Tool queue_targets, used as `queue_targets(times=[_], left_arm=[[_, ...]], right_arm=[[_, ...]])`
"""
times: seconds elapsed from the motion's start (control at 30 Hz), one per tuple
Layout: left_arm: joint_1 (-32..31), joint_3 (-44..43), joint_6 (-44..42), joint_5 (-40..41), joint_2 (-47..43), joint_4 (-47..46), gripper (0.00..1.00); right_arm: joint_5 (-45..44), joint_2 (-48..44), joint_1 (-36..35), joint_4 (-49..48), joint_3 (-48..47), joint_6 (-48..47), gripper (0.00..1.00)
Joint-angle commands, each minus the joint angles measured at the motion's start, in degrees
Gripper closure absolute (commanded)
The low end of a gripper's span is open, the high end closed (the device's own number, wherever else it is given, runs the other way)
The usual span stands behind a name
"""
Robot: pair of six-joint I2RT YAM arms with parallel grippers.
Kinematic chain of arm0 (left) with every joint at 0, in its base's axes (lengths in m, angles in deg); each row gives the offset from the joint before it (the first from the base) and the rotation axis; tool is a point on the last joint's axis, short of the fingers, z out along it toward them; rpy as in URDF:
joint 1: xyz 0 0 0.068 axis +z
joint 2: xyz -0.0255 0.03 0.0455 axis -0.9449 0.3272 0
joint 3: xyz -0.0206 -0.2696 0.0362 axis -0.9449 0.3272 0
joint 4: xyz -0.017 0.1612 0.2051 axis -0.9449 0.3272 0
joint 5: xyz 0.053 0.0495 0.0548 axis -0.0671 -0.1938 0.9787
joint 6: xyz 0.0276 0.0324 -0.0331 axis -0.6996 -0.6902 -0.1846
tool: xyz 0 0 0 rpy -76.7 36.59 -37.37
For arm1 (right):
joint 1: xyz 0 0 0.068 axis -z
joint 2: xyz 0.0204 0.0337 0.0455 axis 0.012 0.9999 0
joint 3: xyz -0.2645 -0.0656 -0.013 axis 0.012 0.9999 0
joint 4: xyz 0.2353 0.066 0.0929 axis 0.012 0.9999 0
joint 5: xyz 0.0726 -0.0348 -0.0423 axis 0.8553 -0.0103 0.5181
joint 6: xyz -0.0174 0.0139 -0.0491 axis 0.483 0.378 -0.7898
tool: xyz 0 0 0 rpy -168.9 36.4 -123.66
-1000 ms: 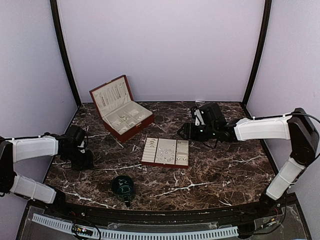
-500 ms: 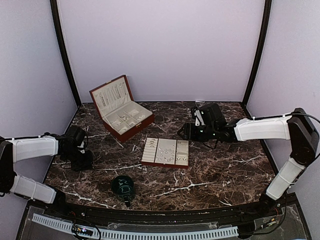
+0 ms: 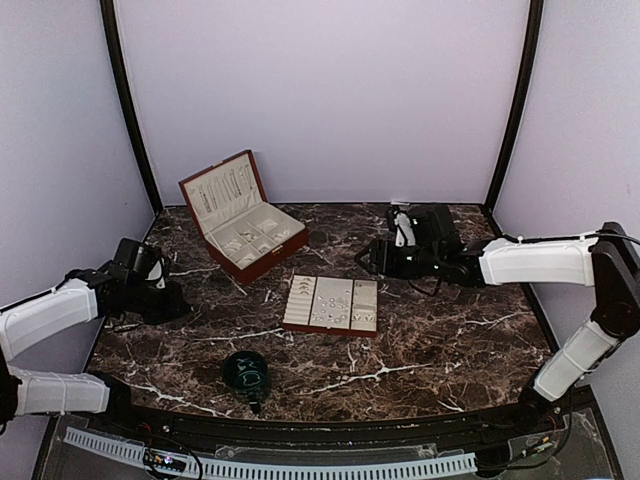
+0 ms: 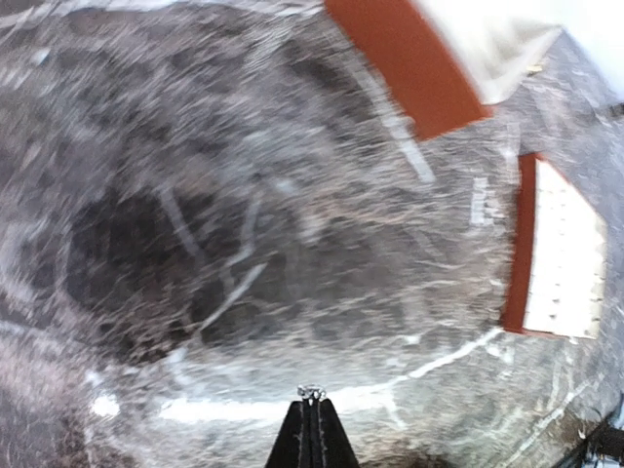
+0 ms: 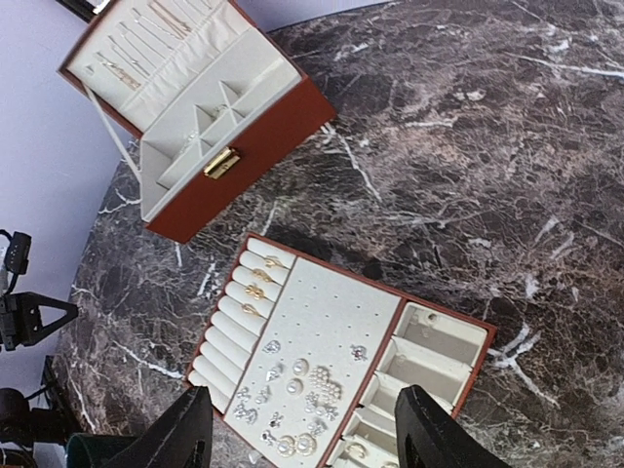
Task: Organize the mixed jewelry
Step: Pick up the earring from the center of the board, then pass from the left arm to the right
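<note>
Left wrist: my left gripper [image 4: 312,400] clamped together, tiny silvery piece [image 4: 312,391] seemingly pinched at tips, blurry. Carry slow to tray [image 4: 516,244], no loosening; right gripper [image 5: 307,429] apart.

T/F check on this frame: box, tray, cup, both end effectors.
1. The red-brown wooden jewellery box has its lid shut. False: the lid stands open.
2. The right end effector is open and empty. True.
3. The left end effector is open. False: it is shut on a tiny silvery piece.
4. The dark green cup stands apart from the flat cream-padded tray. True.
</note>
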Motion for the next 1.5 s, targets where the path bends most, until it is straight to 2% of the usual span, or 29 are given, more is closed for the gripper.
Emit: queue_targets(times=[0.0,0.17,0.27,0.33,0.43,0.57,0.7,1.07,1.37,1.47], left_arm=[[0.3,-1.6,-5.9,-10.6,-3.8,-6.8,1.0],[-0.4,-3.2,-5.8,-27.4,-5.2,-18.9,1.0],[-3.4,-5.1,-3.6,-32.8,-4.6,-26.5,1.0],[-5.9,-7.0,-1.7,-34.6,-3.3,-30.2,1.0],[-10.2,-9.4,1.8,-33.0,-1.4,-35.4,1.0],[-13.4,-11.3,8.6,-29.2,2.1,-39.8,1.0],[-16.8,-12.7,13.9,-26.0,6.1,-42.3,1.0],[-19.2,-14.5,19.6,-24.6,10.5,-44.7,1.0],[-19.7,-14.5,20.3,-24.3,11.1,-44.1,1.0],[-19.8,-14.5,20.4,-24.1,11.0,-44.1,1.0]], right_arm=[[5.7,-3.8,0.4,-7.8,1.8,1.4,0.36],[18.8,-5.8,0.3,-16.7,2.3,2.6,0.35],[27.8,-4.8,0.1,-22.2,0.9,5.6,0.39],[30.3,-4.4,-0.9,-25.0,0.0,7.5,0.41],[26.3,-4.9,-3.2,-22.4,-2.3,6.8,0.44],[12.1,-5.3,-8.0,-8.3,-8.2,0.0,0.5],[3.9,-3.6,-11.7,-1.8,-13.2,-3.9,0.55],[-0.9,1.7,-16.1,3.9,-21.3,-7.4,0.7],[-3.5,6.0,-19.3,7.6,-27.0,-10.9,0.71],[-3.8,7.5,-19.9,8.8,-29.0,-11.6,0.74]])
